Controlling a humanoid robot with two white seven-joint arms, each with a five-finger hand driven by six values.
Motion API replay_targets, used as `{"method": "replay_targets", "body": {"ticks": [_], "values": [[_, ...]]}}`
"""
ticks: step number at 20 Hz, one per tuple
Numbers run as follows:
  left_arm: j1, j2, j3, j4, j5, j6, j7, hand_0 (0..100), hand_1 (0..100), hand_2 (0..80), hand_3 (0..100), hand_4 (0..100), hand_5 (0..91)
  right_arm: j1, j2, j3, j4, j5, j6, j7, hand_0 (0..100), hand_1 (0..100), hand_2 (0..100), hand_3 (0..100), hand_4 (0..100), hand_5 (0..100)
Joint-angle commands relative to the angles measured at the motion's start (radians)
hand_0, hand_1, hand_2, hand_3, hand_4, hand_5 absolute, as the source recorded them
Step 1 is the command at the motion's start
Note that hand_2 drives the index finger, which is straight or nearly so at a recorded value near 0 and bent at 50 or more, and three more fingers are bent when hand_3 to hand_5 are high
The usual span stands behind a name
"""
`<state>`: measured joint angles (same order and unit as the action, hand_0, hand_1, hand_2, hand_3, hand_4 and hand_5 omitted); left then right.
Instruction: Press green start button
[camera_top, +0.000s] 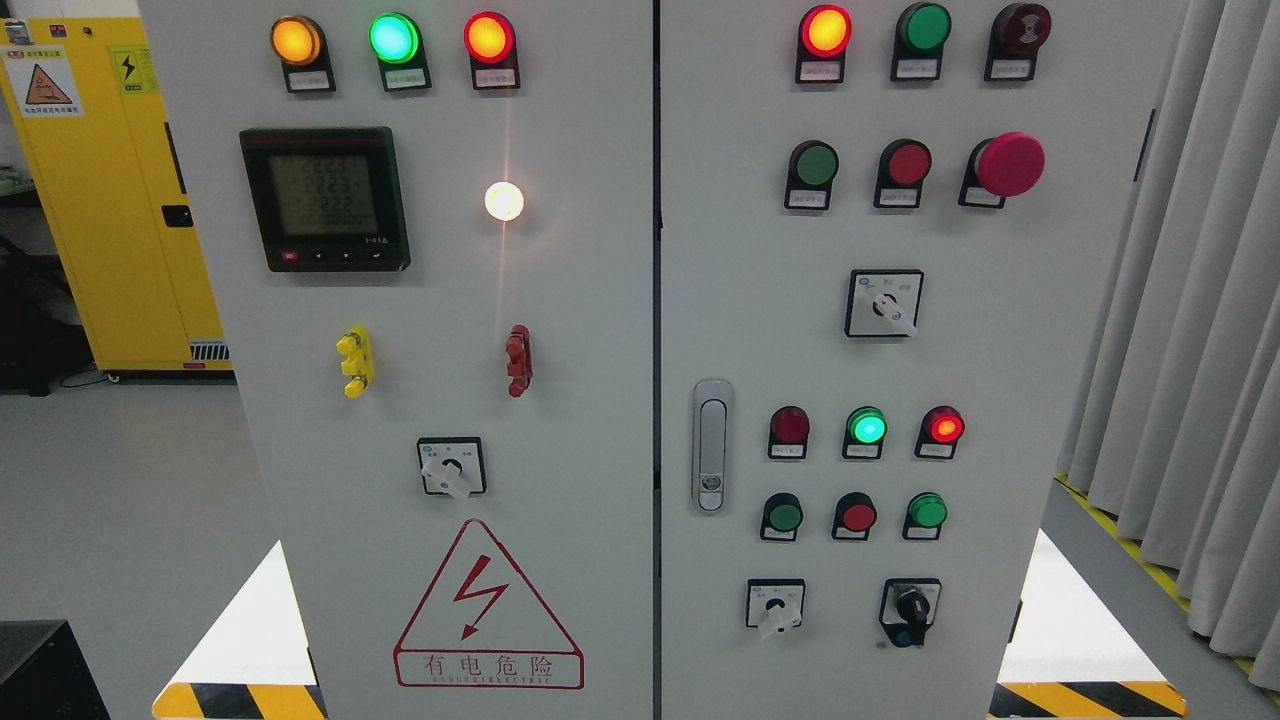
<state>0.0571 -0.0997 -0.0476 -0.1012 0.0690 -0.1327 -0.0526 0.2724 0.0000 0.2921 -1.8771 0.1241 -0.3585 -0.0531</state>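
No robot hand shows anywhere in the head view, so neither its place nor whether its fingers are apart or together can be told; places can only be given on the panel itself. The cabinet fills the view, with two doors. Several green buttons are candidates for the start button: an unlit green push button in the right door's second row, left of a red button and the big red mushroom stop; and lower down, two more green buttons flanking another red one. The labels are too small to read, so which one is "start" cannot be settled from here. A green indicator lamp glows above the lower row. By my judgement the task is at its very beginning: no reach is visible. The next move calls for bringing one arm up into view, one fingertip extended, squarely onto the chosen green button, well clear of its red neighbour.
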Motion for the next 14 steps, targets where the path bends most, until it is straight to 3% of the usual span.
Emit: {"method": "replay_targets", "body": {"ticks": [1, 8, 10, 11, 13, 14], "values": [[0.000, 0.000, 0.000, 0.000, 0.000, -0.001, 0.000, 12, 56, 0.0, 0, 0, 0.0, -0.002, 0.014, -0.001, 0.000, 0.000, 0.000, 0.001, 32, 52, 0, 12, 18, 15], [0.000, 0.000, 0.000, 0.000, 0.000, -0.001, 0.000, 12, 56, 0.0, 0, 0, 0.0, -0.005, 0.014, -0.008, -0.010, 0.043, 0.003, 0.001, 31, 53, 0, 12, 19, 15], [0.000, 0.000, 0.000, 0.000, 0.000, -0.001, 0.000, 12, 56, 0.0, 0, 0, 0.0, -0.010, 0.014, -0.051, -0.013, 0.157, 0.000, -0.002, 29, 62, 0, 22, 30, 22], [0.000, 0.000, 0.000, 0.002, 0.000, -0.001, 0.000, 12, 56, 0.0, 0, 0, 0.0, -0.013, 0.014, -0.074, -0.029, 0.236, -0.003, -0.013, 32, 67, 0, 33, 41, 29], [0.000, 0.000, 0.000, 0.000, 0.000, -0.001, 0.000, 12, 56, 0.0, 0, 0, 0.0, -0.050, 0.015, -0.114, -0.062, 0.374, -0.008, -0.065, 34, 72, 0, 41, 49, 35], [0.000, 0.000, 0.000, 0.000, 0.000, -0.001, 0.000, 12, 56, 0.0, 0, 0, 0.0, -0.079, 0.014, -0.141, -0.065, 0.431, -0.008, -0.071, 38, 75, 0, 50, 58, 46]]}}
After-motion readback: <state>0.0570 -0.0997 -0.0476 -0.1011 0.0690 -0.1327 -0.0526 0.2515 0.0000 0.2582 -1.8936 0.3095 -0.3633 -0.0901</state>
